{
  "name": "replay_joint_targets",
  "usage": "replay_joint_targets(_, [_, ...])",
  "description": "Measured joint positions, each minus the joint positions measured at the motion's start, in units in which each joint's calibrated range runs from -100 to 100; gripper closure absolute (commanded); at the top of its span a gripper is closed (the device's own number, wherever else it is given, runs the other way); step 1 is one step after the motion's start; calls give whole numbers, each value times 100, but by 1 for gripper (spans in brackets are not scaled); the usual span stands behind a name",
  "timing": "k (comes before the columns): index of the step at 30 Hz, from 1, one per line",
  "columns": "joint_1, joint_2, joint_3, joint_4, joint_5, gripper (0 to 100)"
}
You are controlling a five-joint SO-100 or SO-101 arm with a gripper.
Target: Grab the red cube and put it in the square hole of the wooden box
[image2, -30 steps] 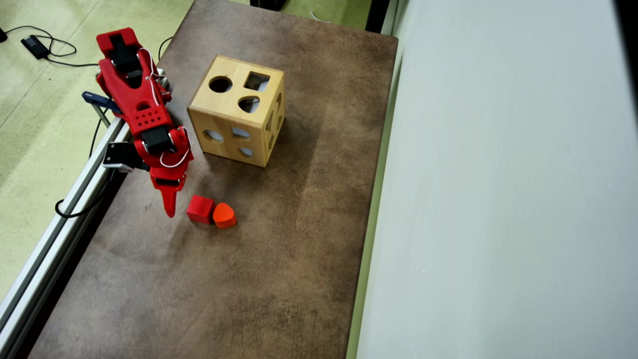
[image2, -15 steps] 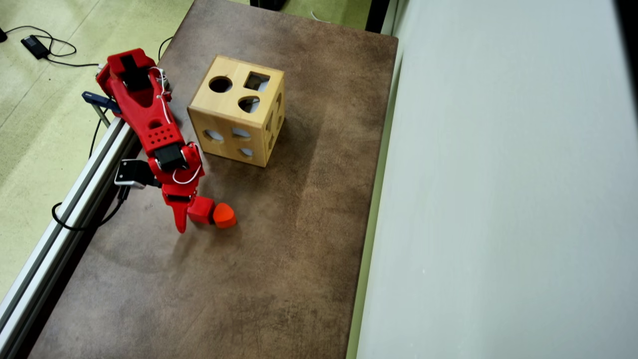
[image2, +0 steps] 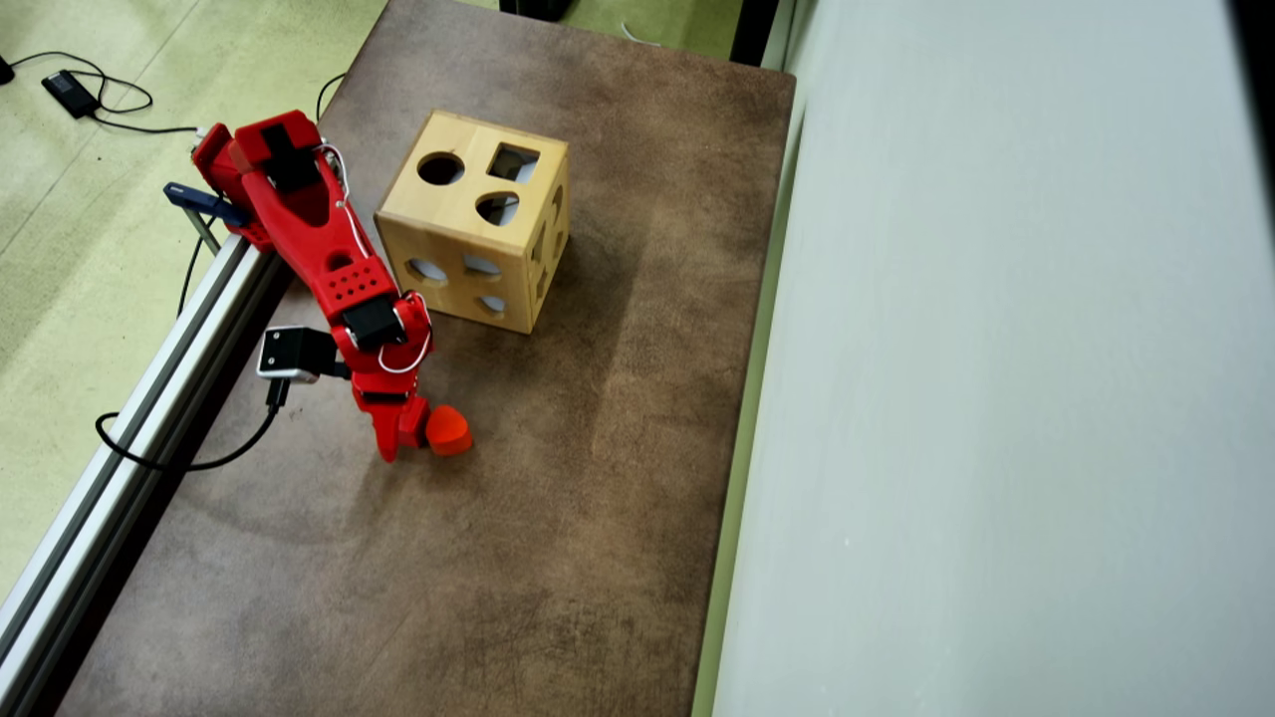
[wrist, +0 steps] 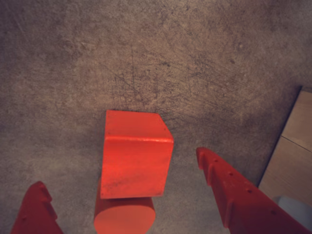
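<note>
The red cube (wrist: 135, 156) is a matte block with flat faces and crisp edges; faint scuff marks show on its near face in the wrist view. It rests on the table (wrist: 146, 58), a brown mottled surface covered in fine scratches. Touching the cube on the side farthest from the lens is the orange block (wrist: 124, 217), smoother in finish, with a rounded outline.

The gripper (wrist: 122, 187) is spread wide and holds nothing. Its two red plastic fingers end in points, and the right-hand finger (wrist: 234, 195) in the wrist view carries stepped notches and small holes. The cube lies between the fingers, with bare table visible on both sides, so neither finger touches it.

The wrist view shows only a pale wooden corner at its right edge. The overhead view shows the whole wooden box (image2: 450, 261), a light-coloured cube with smooth faces and cut-outs on several sides. Its top face carries the square hole (image2: 513, 162), a round hole (image2: 440, 168) and a rounded hole (image2: 497, 208). The box stands well apart from the cube, further up the table.

In the overhead view the arm (image2: 319, 239) covers most of the cube (image2: 414, 426); only a sliver shows beside the orange block (image2: 448, 430). The spread of the fingers cannot be read from that view.
</note>
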Motion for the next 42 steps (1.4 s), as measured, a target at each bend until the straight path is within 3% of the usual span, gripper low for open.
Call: replay_joint_targets(42, [0, 534, -18, -541, -234, 55])
